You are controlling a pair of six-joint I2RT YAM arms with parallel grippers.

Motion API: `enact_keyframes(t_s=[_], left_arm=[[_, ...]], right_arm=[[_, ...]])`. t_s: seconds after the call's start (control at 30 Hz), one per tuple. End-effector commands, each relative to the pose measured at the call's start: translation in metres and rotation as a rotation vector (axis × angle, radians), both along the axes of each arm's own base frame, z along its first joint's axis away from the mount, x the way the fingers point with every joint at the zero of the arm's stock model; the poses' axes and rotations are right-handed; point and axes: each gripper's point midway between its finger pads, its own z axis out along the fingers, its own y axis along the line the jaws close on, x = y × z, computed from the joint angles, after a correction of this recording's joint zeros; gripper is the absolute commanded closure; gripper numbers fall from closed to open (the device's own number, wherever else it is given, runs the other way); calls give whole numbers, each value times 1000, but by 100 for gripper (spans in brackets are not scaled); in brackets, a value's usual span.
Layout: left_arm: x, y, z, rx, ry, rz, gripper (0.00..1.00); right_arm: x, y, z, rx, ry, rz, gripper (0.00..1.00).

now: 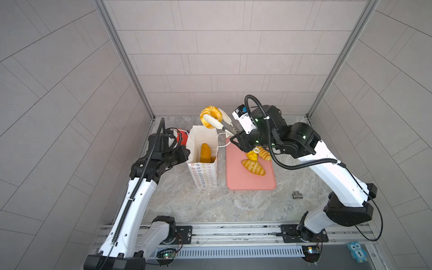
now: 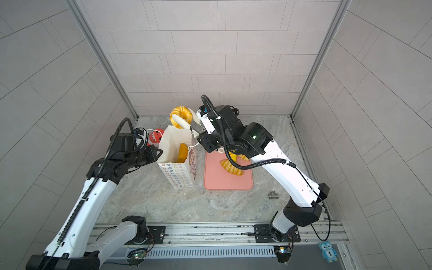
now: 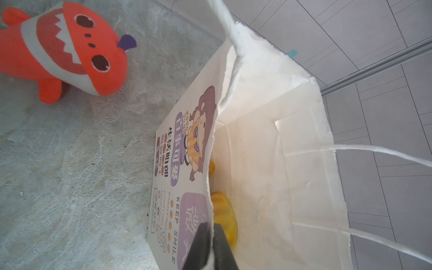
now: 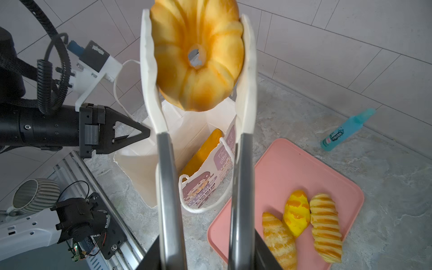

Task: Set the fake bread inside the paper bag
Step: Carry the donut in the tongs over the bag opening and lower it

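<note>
A tall white paper bag (image 1: 204, 173) (image 2: 177, 174) stands open beside a pink tray (image 1: 247, 182). My left gripper (image 1: 187, 153) (image 3: 214, 243) is shut on the bag's rim (image 3: 211, 187). My right gripper (image 1: 236, 137) (image 4: 205, 252) is shut on metal tongs (image 4: 164, 187), whose white tips pinch a fluted ring bread (image 1: 210, 116) (image 4: 197, 53), raised above the far end of the bag's mouth. A long loaf (image 1: 205, 153) (image 4: 203, 149) leans inside the bag. On the tray lie two striped rolls (image 4: 278, 238) (image 4: 326, 224) and a yellow bun (image 4: 295, 214).
A red-orange shark toy (image 3: 65, 51) lies on the table behind the bag's left side. A blue spray bottle (image 4: 346, 129) lies by the back wall. A small metal fitting (image 1: 297, 195) sits right of the tray. A striped mug (image 4: 32, 195) stands beyond the front rail.
</note>
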Motion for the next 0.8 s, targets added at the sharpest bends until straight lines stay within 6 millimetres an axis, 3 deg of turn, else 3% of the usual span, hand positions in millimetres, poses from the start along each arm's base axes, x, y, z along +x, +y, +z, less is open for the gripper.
enact_keyframes(t_s=[0.0, 0.43, 0.77], left_arm=[[-2, 2, 8, 1, -23, 3, 89], [-2, 2, 8, 3, -24, 3, 89], [-2, 1, 10, -4, -28, 1, 89]], right_arm=[[-3, 3, 16, 17, -52, 9, 55], [-13, 17, -1, -42, -33, 45, 55], [-10, 19, -24, -92, -11, 31, 55]])
